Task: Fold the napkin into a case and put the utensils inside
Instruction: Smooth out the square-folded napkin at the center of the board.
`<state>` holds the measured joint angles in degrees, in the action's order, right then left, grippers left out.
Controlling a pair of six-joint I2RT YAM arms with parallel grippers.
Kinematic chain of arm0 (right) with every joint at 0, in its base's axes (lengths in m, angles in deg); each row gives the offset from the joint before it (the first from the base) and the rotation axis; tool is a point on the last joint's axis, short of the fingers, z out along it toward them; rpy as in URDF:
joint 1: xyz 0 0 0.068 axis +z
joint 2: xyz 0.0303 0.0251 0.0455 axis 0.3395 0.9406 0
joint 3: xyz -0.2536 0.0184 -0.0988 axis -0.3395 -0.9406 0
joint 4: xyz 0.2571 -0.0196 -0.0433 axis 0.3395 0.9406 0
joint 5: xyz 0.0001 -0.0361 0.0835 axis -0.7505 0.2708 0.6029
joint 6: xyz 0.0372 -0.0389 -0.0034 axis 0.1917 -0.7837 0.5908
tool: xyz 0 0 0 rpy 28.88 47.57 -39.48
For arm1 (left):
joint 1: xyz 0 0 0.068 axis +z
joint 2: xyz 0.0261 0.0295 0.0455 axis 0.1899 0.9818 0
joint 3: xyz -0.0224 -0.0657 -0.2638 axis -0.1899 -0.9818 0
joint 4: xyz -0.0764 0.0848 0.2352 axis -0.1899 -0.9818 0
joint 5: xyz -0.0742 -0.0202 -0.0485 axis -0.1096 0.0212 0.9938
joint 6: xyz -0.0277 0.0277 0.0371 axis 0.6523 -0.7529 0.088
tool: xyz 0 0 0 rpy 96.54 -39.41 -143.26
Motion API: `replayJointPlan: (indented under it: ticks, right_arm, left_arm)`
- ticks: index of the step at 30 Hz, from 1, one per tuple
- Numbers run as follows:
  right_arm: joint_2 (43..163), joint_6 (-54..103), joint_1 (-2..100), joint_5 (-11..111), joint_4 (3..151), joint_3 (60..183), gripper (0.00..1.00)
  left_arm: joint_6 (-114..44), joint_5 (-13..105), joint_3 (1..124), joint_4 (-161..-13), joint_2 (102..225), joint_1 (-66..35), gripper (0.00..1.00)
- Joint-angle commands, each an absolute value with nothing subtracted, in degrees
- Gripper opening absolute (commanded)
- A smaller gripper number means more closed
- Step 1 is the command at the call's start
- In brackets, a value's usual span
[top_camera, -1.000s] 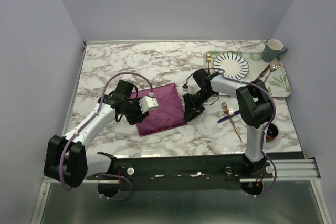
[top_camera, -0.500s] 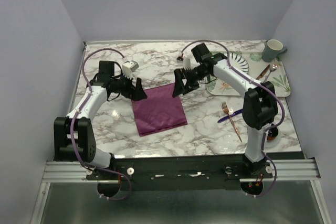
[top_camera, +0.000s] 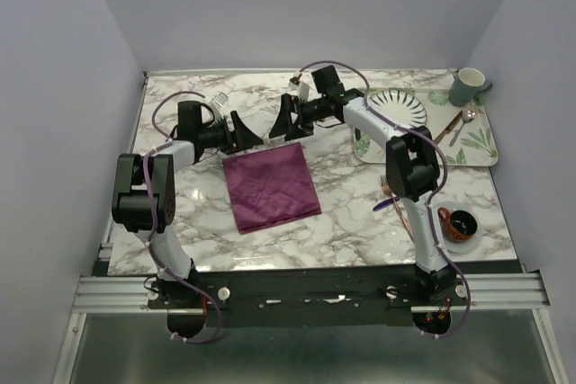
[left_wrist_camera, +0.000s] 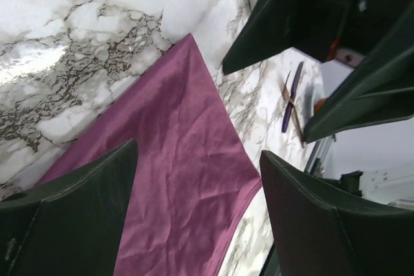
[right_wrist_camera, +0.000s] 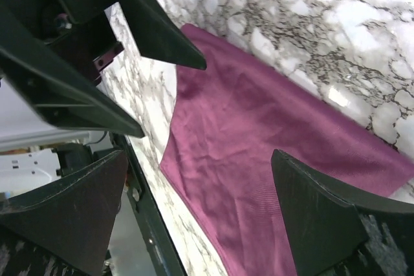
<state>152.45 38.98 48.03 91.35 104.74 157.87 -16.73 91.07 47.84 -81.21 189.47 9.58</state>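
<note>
A white marble-patterned tabletop [top_camera: 351, 231] with grey veining holds a shiny plum-purple satin-like napkin [top_camera: 270, 188]. The napkin lies flat near the middle, left of centre, as a slightly skewed rectangle. The wrist views show fine creases across its smooth, glossy cloth.

To the right of the napkin and well apart from it, a slim copper-coloured fork [top_camera: 406, 222] and a thin dark blue knife [top_camera: 382, 207] lie crossed on the bare marble. The right arm partly hides them from above.

The left gripper [top_camera: 250, 135] and the right gripper [top_camera: 281, 123] both have matte black, wedge-shaped fingers. They face each other just beyond the napkin's far edge, close together but apart. Both sets of jaws stand wide open with nothing between them, and neither touches the cloth.

At the far right, a pale rectangular tray with a leaf print [top_camera: 479, 145] carries a round white plate with dark radiating stripes [top_camera: 400, 111]. A grey-green mug [top_camera: 466, 85] stands at the tray's far corner. A small dark bowl with an orange rim [top_camera: 462, 224] sits near the right front edge.

One second ago both grippers were low at the napkin's left and right sides, with their jaws narrower. Since then the jaws have spread and the arms have swung toward the far side of the table. The napkin keeps much the same place and outline, and the bowl, then half hidden by the right arm, now shows fully.
</note>
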Motion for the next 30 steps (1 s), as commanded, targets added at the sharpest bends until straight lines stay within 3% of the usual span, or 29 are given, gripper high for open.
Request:
replayJointPlan:
  ticks: [1, 16, 24, 30]
  right_arm:
    - [157.7, 47.8, 48.6, 94.3, 97.2, 159.5, 1.00]
    - [164.4, 52.2, 48.3, 95.3, 94.5, 150.1, 1.00]
    - [163.6, 52.8, 45.9, 96.7, 94.3, 147.8, 1.00]
    - [160.6, 51.8, 44.7, 98.6, 94.2, 146.3, 1.00]
  left_arm:
    - [-5.1, 94.1, 46.5, -68.4, 193.5, 10.4, 0.86]
    - [3.1, 94.3, 42.1, -60.8, 206.0, 14.9, 0.85]
    - [5.1, 95.9, 40.1, -58.9, 206.4, 16.2, 0.87]
    - [10.1, 100.0, 37.3, -49.2, 204.9, 17.4, 0.91]
